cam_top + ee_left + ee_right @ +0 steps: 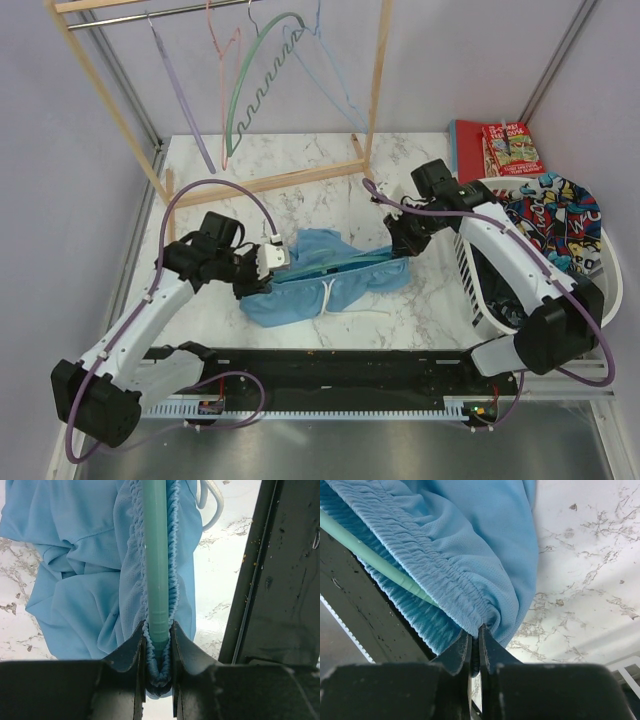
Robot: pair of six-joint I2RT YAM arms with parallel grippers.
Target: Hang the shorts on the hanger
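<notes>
Left gripper (159,652) is clamped on the shorts' (75,580) waistband, and I see the hanger (155,555) bar running straight out from between its fingers (125,654), inside the elastic. Right gripper (476,642) is nipped tight on the waistband's far end, hanger just beside its tips; the shorts hang stretched between the two.
</notes>
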